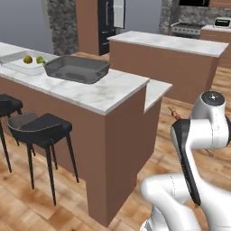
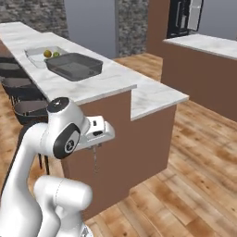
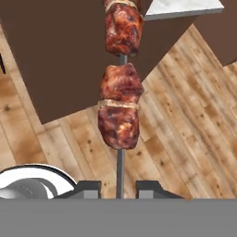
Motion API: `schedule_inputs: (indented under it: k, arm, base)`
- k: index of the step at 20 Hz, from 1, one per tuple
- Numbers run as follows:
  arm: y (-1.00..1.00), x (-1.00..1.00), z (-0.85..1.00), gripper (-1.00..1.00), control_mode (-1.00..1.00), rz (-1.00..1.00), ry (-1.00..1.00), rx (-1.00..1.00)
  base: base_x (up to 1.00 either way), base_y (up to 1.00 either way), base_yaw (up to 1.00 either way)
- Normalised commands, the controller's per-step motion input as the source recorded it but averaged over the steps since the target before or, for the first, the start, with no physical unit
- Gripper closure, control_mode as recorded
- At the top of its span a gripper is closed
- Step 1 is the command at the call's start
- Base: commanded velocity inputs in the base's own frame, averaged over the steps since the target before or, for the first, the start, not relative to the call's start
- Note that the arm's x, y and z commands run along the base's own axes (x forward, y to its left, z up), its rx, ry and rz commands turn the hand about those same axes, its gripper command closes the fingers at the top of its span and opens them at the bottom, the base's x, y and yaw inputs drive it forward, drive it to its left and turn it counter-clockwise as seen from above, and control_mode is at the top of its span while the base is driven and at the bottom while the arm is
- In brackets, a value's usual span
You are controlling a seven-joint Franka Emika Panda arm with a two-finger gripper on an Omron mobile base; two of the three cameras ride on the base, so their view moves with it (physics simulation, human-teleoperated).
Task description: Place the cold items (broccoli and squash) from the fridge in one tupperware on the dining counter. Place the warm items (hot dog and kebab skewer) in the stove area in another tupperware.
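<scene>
The dining counter (image 2: 115, 85) is the biggest thing before me, a long white marble slab on a brown base; its near end wall stands just beyond my gripper (image 3: 118, 189), and its top lies above and well ahead of it. A second marble-topped island (image 1: 171, 43) sits farther off past the counter, and the black fridge (image 1: 106, 22) stands well beyond that, far from my gripper. The steel range (image 1: 189, 28) shows at the far back beside the stone wall. Dark stools (image 1: 43, 128) line the counter's side, off to my left.

Up on the counter top, well apart from my gripper, the dark grey tray (image 2: 74, 65) rests just beside the clear tray (image 2: 39, 54), which is the farther of the two. In the clear tray lie the squash (image 1: 28, 59) and the broccoli (image 1: 40, 59), close together.

My two fingers stand apart on either side of the thin metal stick of the kebab skewer (image 3: 120, 104), near its bare end. Its browned meat chunks hang out in front of the fingertips, over the wood floor (image 3: 185, 134).
</scene>
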Motion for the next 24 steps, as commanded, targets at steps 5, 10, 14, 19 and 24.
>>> schedule_inputs:
  k: [5, 10, 14, 19, 24]
  arm:
    - [0.00, 0.00, 0.00, 1.00, 1.00, 0.00, 0.00, 0.00]
    - [0.00, 0.00, 0.00, 1.00, 1.00, 0.00, 0.00, 0.00]
    - [0.00, 0.00, 0.00, 1.00, 1.00, 0.00, 0.00, 0.00]
    - [0.00, 0.00, 0.00, 1.00, 1.00, 0.00, 0.00, 0.00]
    - [0.00, 0.00, 0.00, 1.00, 1.00, 0.00, 0.00, 0.00]
  base:
    - [0.12, 0.95, -0.22]
    - [0.06, 0.83, -0.08]
    - [0.00, 0.79, -0.11]
    - [0.00, 0.83, -0.04]
    - [0.04, 0.77, -0.07]
